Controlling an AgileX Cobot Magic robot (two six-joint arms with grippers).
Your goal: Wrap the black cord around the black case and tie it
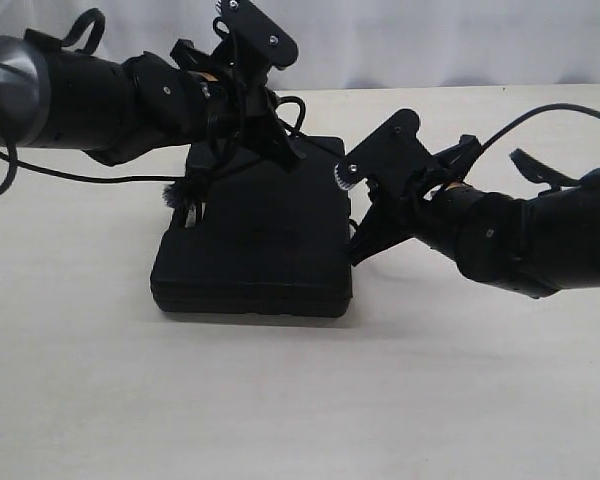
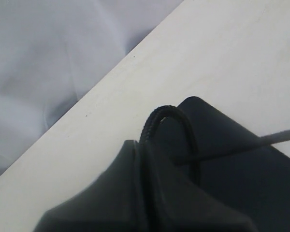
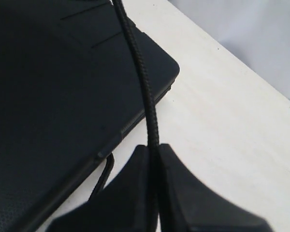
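Observation:
The black case [image 1: 250,245] lies flat on the pale table, mid-scene. My left gripper [image 1: 288,152] hangs over the case's far edge, shut on the black cord [image 2: 166,110], which arches out of its tips above a case corner [image 2: 241,169]. The cord's fuzzy knot [image 1: 168,193] sits off the case's left side near the handle slot. My right gripper [image 1: 358,245] is at the case's right edge, shut on a taut stretch of the cord [image 3: 144,82] that runs up across the case's top [image 3: 53,96]. Another strand [image 3: 102,178] passes under the case's edge.
A white cloth backdrop [image 1: 430,40] hangs behind the table's far edge. Smooth black robot cables [image 1: 540,112] trail from both arms. Bare table [image 1: 300,410] stretches in front of the case.

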